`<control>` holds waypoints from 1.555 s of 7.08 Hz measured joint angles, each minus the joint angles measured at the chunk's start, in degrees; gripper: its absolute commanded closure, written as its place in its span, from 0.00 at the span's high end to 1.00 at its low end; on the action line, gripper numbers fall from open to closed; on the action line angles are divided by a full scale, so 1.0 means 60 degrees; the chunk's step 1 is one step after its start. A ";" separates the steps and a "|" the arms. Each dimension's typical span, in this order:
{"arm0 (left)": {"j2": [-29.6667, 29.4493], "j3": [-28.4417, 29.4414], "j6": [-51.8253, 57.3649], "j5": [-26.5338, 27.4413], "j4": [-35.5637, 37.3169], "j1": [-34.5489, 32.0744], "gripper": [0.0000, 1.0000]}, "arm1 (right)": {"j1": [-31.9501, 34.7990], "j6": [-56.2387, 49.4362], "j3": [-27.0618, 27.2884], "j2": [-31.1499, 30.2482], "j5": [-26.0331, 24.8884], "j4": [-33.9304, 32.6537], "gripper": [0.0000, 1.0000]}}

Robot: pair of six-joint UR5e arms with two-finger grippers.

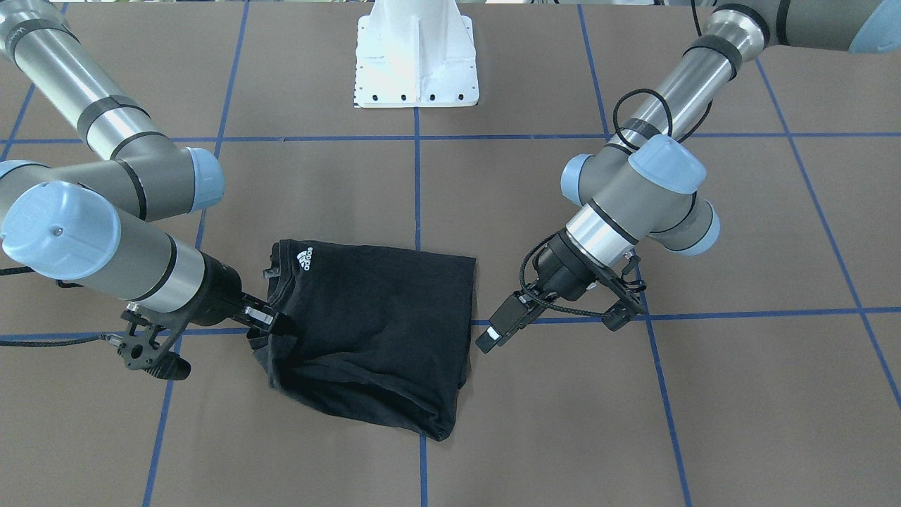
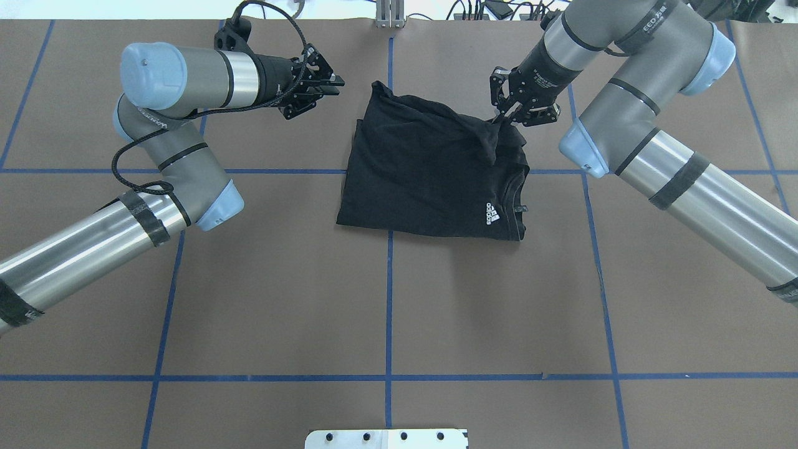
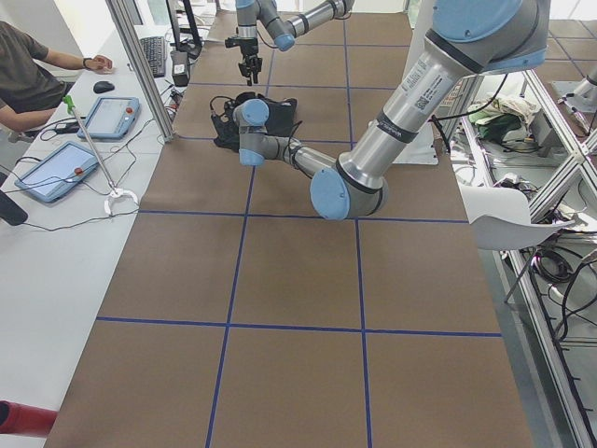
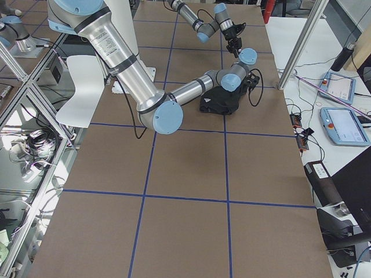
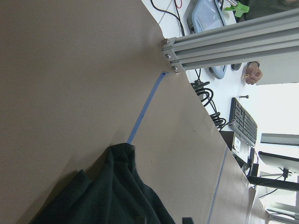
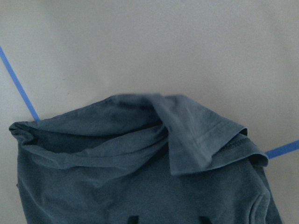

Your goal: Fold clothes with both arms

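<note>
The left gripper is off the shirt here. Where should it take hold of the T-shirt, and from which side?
Probably the far corner of the T-shirt on the robot's left, where the layers bunch into a point. Come in low from the left: the left gripper faces that corner, and the right gripper sits at the opposite far corner.
</note>
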 measured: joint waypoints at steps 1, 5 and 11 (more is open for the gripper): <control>0.0123 -0.0085 0.0025 -0.0006 -0.0017 -0.0016 1.00 | 0.0117 0.0034 -0.0012 0.0068 0.0003 -0.0005 1.00; 0.1973 -0.1873 0.1955 -0.0739 0.0102 -0.0779 1.00 | 0.0534 -0.0454 0.0428 0.0068 -0.0348 -0.0053 1.00; 0.6302 -0.2919 1.3150 -0.2362 0.1277 -0.5114 1.00 | 0.2206 -0.9665 0.2023 -0.2429 -0.2343 -0.3301 1.00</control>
